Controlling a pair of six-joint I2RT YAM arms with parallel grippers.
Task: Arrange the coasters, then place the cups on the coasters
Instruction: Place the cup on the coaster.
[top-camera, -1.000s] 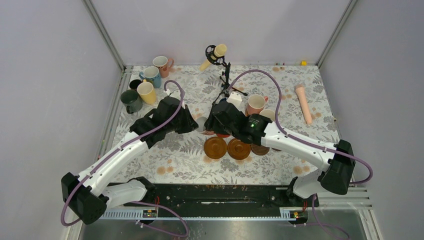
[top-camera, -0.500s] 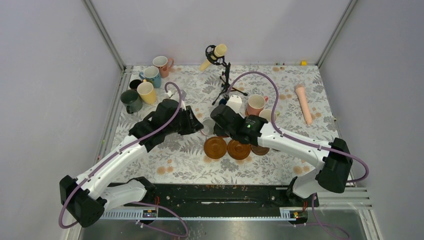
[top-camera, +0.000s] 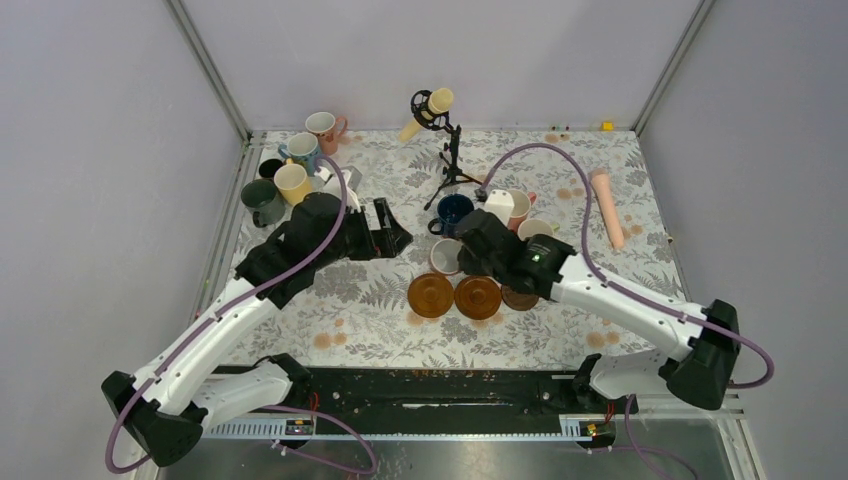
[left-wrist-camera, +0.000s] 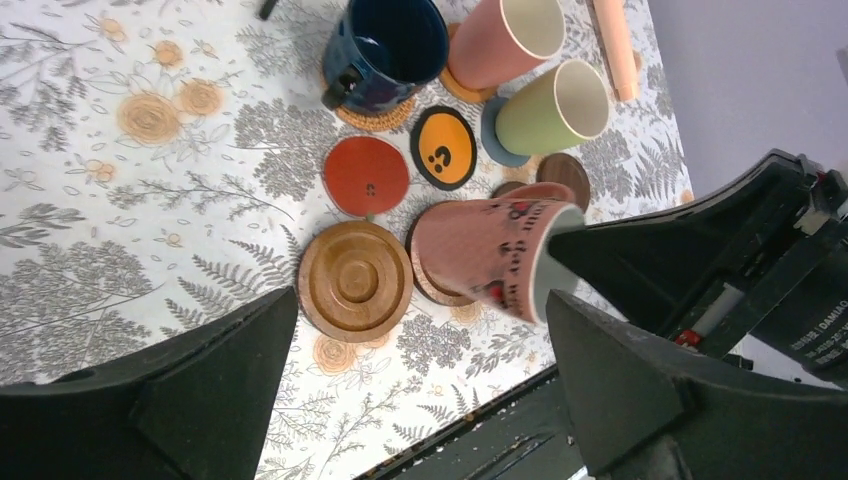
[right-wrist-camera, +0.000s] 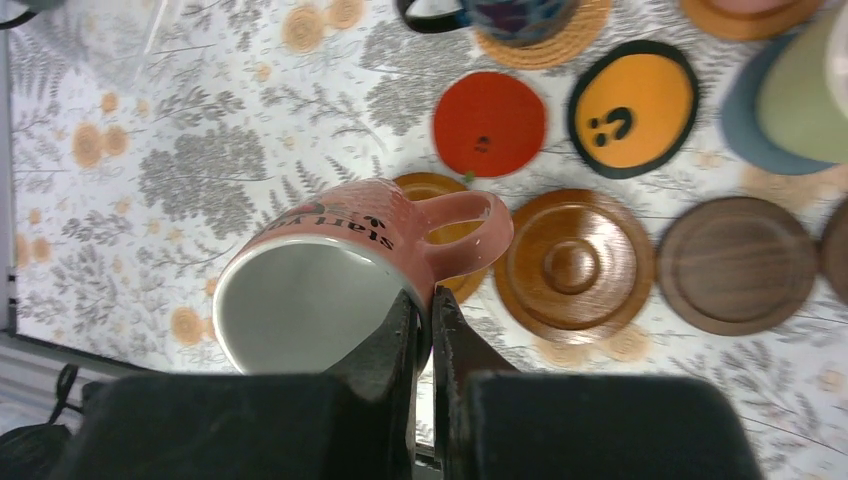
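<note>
**Right wrist view, near to far.** The right gripper (right-wrist-camera: 420, 310) is clamped on the rim of the tilted pink ceramic mug with black lettering (right-wrist-camera: 320, 270). Its mouth faces lower left and its base is over a mid-brown wooden disc coaster (right-wrist-camera: 462, 283); contact cannot be told. The left gripper (left-wrist-camera: 418, 300) gapes wide just beside the mug. Coasters: 9, 3 bearing cups. Cups: 9, including the cluster of 5 mugs (top-camera: 292, 183) upper left in the overhead view.
</note>
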